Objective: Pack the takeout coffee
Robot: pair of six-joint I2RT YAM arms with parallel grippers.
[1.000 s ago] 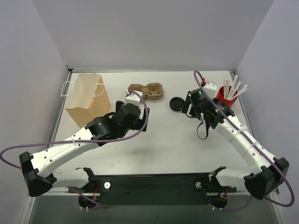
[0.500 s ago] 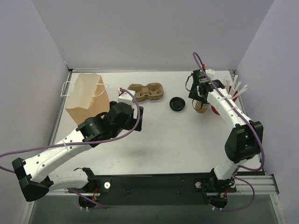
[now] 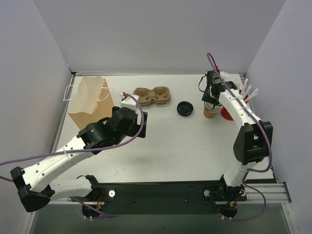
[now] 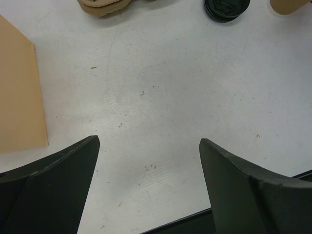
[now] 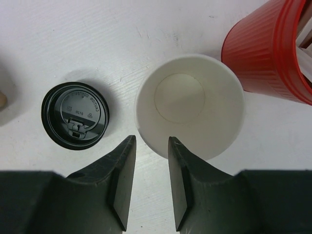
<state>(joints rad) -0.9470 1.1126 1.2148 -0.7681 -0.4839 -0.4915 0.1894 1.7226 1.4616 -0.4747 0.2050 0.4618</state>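
The takeout coffee stands in two parts at the far right. Its kraft paper cup (image 3: 210, 113) (image 5: 190, 105) is the top one of a nested stack, upright, unlidded and empty. Its black lid (image 3: 185, 108) (image 5: 75, 115) lies flat on the table just left of it. My right gripper (image 3: 210, 100) (image 5: 150, 139) hangs over the cup's near-left rim, its jaws narrowed to a small gap and holding nothing. The brown paper bag (image 3: 89, 102) (image 4: 19, 97) stands at the far left. My left gripper (image 3: 130, 103) (image 4: 148, 141) is wide open over bare table beside the bag, holding nothing.
A brown pulp cup carrier (image 3: 152, 95) (image 4: 102, 6) lies at the back centre. A red cup (image 3: 225, 113) (image 5: 273, 53) with white sticks (image 3: 246, 90) stands right against the paper cup. White walls close in the table on three sides.
My right arm reached toward the back and came over the cup, and its jaws narrowed. The left arm drew slightly left toward the bag, staying open.
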